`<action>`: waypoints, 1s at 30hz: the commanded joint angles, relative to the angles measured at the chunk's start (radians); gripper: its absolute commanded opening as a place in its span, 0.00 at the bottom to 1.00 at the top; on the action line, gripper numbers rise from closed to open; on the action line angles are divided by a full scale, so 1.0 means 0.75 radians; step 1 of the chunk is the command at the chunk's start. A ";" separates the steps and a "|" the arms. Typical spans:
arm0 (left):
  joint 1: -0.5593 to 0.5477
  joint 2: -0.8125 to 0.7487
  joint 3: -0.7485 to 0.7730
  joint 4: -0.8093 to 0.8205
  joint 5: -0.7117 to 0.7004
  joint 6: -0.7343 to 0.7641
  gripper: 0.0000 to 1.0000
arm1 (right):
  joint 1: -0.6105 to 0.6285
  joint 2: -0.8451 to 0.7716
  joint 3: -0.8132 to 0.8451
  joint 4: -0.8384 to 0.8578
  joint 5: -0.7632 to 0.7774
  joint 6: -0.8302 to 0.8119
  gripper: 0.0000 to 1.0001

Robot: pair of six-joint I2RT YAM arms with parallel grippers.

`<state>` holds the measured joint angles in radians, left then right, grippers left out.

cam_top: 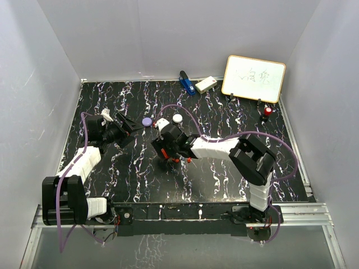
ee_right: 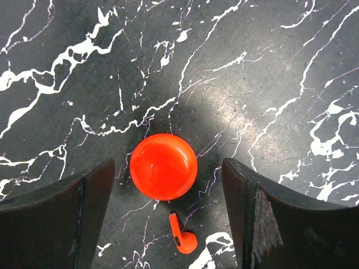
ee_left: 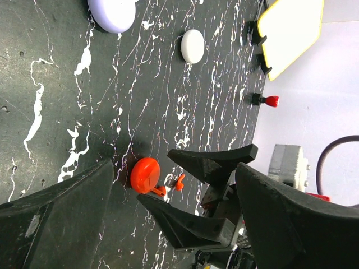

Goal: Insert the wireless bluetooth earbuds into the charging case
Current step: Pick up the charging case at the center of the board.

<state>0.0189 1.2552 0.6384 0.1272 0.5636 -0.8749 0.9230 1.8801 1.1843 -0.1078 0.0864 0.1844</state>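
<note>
Right wrist view has the right gripper [ee_right: 168, 168] spread wide and holding nothing, its jaws standing either side of the red charging case [ee_right: 163, 166] without touching it. Nearest the wrist, just behind the case and between the jaws, lies 1 red earbud [ee_right: 182, 236], its bulb end toward the camera and its stem aimed at the case, close to it but apart. The case sits level with the fingertips, a smooth round dome with no opening showing, so I cannot tell how its lid stands; beyond the fingertips there is only the black marbled table [ee_right: 269, 67].

The earbud looks light, hard and glossy, so it would likely skid or flick out of a heavy squeeze; the surer hold is probably a gentle pinch across the bulb where the stem joins, taken low against the table. The case looks equally ready to slide if nudged; it may want steadying.

Left wrist view shows the left gripper [ee_left: 176, 165] likewise spread and empty, hovering short of the red case and looking over it. Farther past its fingertips sit a white case [ee_left: 192, 46] and a purple case [ee_left: 112, 14]; farthest off are a red-capped marker [ee_left: 268, 101] and a whiteboard [ee_left: 291, 31].
</note>
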 commanded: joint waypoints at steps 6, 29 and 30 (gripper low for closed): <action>0.010 -0.011 0.004 0.007 0.058 -0.012 0.87 | 0.025 0.045 0.011 0.035 0.017 -0.015 0.73; 0.011 0.106 -0.059 0.227 0.287 -0.127 0.84 | 0.034 -0.091 -0.274 0.409 0.141 -0.066 0.28; 0.011 0.112 -0.072 0.260 0.302 -0.145 0.84 | 0.032 -0.134 -0.297 0.452 0.136 -0.063 0.26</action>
<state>0.0189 1.3254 0.6186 0.2295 0.6891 -0.9253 0.9493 1.8782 1.0374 0.0738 0.1619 0.1543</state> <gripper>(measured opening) 0.846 0.490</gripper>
